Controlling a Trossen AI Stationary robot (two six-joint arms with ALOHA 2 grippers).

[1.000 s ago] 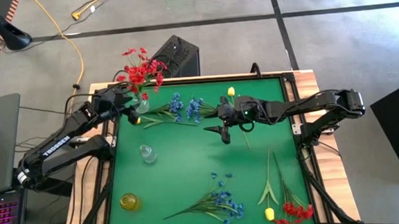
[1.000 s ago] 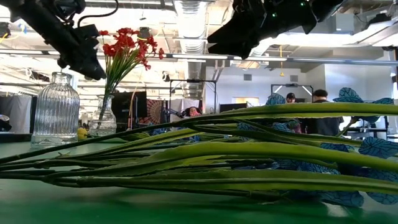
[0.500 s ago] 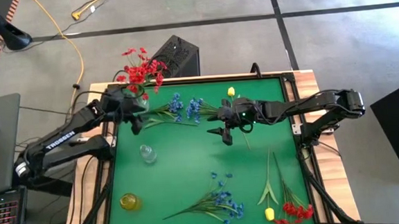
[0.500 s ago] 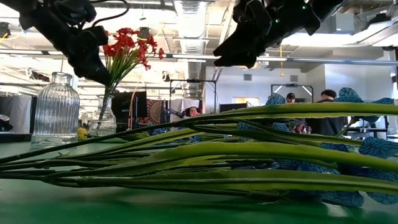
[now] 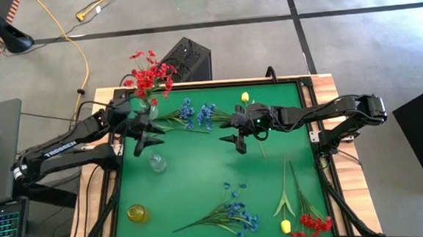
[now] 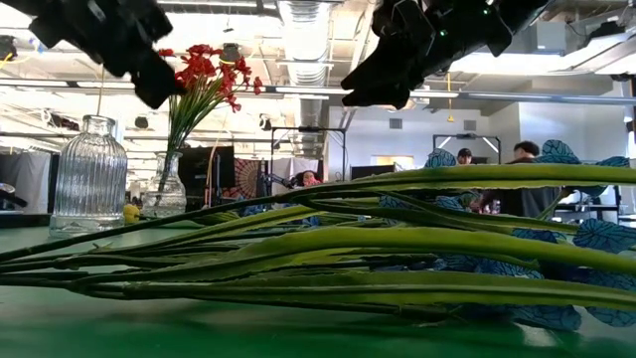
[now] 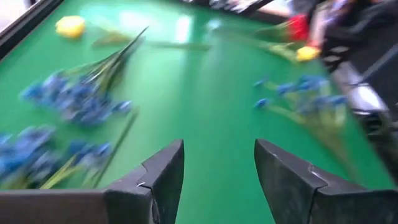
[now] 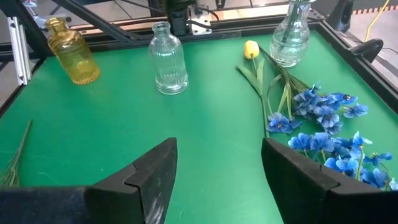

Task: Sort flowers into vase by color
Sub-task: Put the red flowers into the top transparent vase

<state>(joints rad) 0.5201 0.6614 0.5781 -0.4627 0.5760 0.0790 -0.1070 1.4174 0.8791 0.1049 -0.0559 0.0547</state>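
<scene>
We are looking down on a green surface (image 5: 200,178) edged with a dark frame. At its far left corner a clear vase (image 5: 150,107) is holding red flowers (image 5: 147,75); the left arm is covering most of the glass from above, so we are making out little more than the blossoms spreading over the edge. In the low view the same red spray (image 6: 204,75) is standing up on thin green stalks.

The left pincer (image 5: 145,139) is hovering over the surface just inside the left edge, near that vase, its fingers parted and gripping nothing. Its wrist picture is smeared, and the blossoms there are reading only as blue, yellow and red patches.

Below it, a ribbed clear bottle (image 5: 156,162) is standing empty, and an amber bottle (image 5: 137,213) is standing toward the near left corner.

Blue flowers (image 5: 197,116) are lying flat along the far edge, their green stems fanning out both left and right. A yellow tulip (image 5: 245,97) is lying just beside them; the right arm is crossing its stem.

The right pincer (image 5: 236,134) is hanging over the middle of the far half, its fingers spread with nothing between them.

A second blue spray (image 5: 236,212) is lying near the near edge, its long stems filling the low view and hiding most of the surface behind them. At the near right corner another yellow tulip (image 5: 285,225) and a small red spray (image 5: 313,224) are lying together.
</scene>
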